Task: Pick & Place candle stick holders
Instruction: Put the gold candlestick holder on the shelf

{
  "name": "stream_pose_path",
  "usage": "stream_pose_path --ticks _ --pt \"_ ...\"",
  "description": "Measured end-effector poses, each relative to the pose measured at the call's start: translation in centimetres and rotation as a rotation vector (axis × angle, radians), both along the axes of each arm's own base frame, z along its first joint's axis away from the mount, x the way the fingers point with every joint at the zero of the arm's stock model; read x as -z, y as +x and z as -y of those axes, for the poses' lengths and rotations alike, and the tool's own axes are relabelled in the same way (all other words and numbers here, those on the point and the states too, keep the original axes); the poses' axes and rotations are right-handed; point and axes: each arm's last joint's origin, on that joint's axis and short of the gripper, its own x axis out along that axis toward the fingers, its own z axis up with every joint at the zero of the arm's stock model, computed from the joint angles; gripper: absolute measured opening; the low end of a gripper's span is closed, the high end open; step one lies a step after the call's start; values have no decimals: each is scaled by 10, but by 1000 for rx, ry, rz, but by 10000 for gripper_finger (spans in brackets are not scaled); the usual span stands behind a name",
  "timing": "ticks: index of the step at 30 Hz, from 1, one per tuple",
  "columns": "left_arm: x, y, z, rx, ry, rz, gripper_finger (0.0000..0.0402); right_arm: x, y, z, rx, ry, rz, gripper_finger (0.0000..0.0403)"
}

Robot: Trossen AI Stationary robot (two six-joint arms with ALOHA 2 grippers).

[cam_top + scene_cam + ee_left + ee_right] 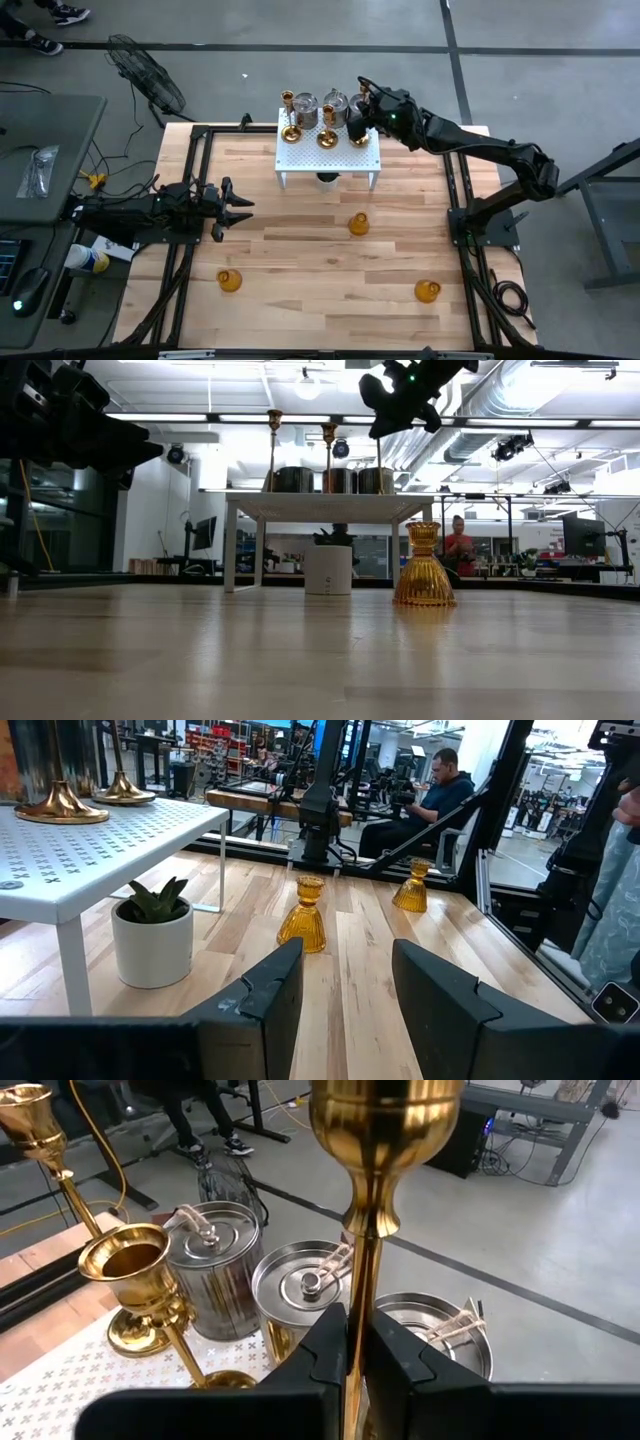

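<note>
Right gripper (357, 1365): fingers clamped together on the thin stem of a slim gold brass candlestick (380, 1140), which stands upright, cup above the grip. In the high view this gripper (362, 113) hangs over the right end of the white perforated metal rack (300, 157) at the table's far edge. Whether the candlestick's base rests on the rack or is just clear of it cannot be told.

Around it on the rack: 2 more gold brass candlesticks (135, 1265) toward the rack's left end, 3 silvery-grey lidded jar-like holders (215, 1270) along its far edge.

Under the rack: a small white pot with a green plant (152, 935).

On the open wooden table (300, 290): 3 squat amber-orange holders. 1 near the middle (358, 224), 1 near the front-left corner (229, 280), 1 near the front-right corner (427, 291). All well apart.

Left gripper (232, 205): near the table's left edge, fingers apart, holding nothing, waiting.

Handling, by judgement: the brass candlestick is rigid, polished and likely slippery. Top-heavy cup above, weighted round base below, so it may swing or slide in a loose hold. The stem is the only part narrow enough to take. A grip just under the cup's knob would stop slipping. The neighbours stand close, so tipping 1 is the risk.
</note>
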Motion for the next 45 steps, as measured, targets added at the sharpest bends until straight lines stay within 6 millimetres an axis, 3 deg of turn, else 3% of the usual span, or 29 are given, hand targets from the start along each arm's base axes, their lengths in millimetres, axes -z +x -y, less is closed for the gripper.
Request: stream_pose_path --ticks 40,45 --pt "0 0 0 0 0 0 152 0 -1 2 -5 3 1 20" --pt "0 0 0 0 0 0 152 0 -1 2 -4 2 3 45"
